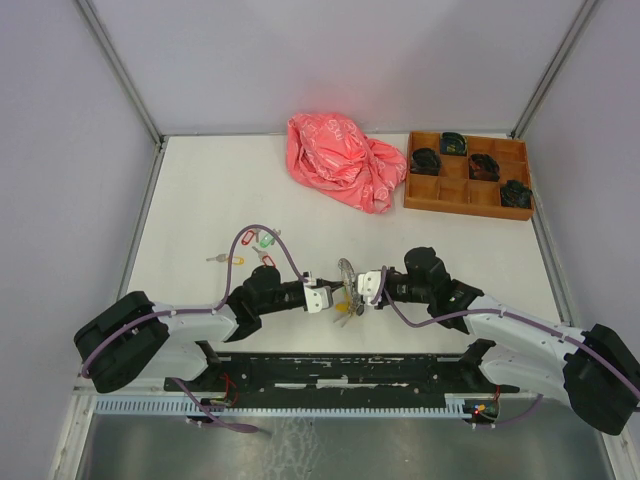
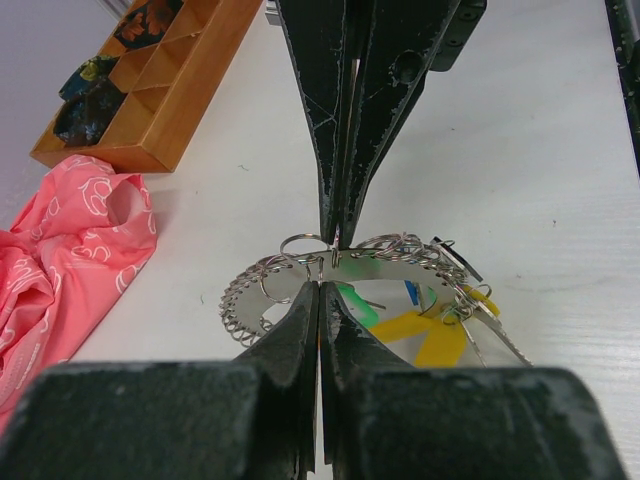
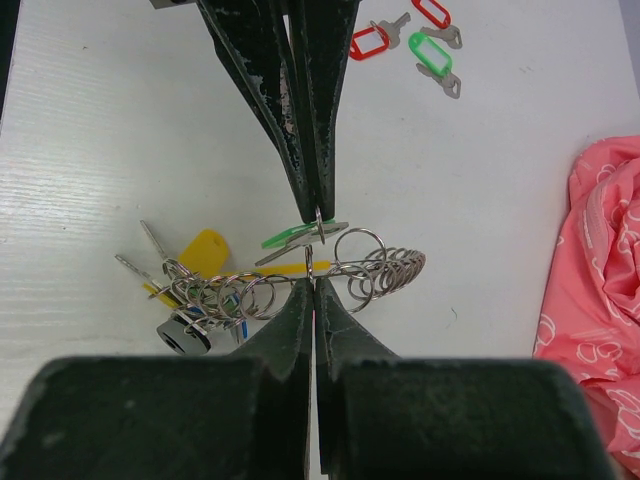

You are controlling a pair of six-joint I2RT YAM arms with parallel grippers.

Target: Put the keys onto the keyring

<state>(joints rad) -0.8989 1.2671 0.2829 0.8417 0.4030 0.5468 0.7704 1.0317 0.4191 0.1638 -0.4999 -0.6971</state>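
The keyring [image 3: 395, 265], a loop of silvery rings with a yellow band, hangs between my two grippers at the table's middle [image 1: 347, 278]. My right gripper [image 3: 312, 280] is shut on one of its small rings. My left gripper [image 2: 322, 285] comes from the opposite side and is shut on the ring of a green-tagged key [image 3: 288, 238], held right against the keyring. Keys with a yellow tag [image 3: 202, 250] and a blue tag [image 2: 411, 292] hang on the loop. Loose keys with red [image 3: 368, 43] and green [image 3: 431, 47] tags lie further off, behind the left arm in the top view [image 1: 258, 243].
A crumpled pink bag [image 1: 340, 160] lies at the back centre. Beside it on the right stands a wooden compartment tray [image 1: 465, 208] holding small black bundles. A grey-black round piece [image 3: 182, 336] hangs on the keyring's near end.
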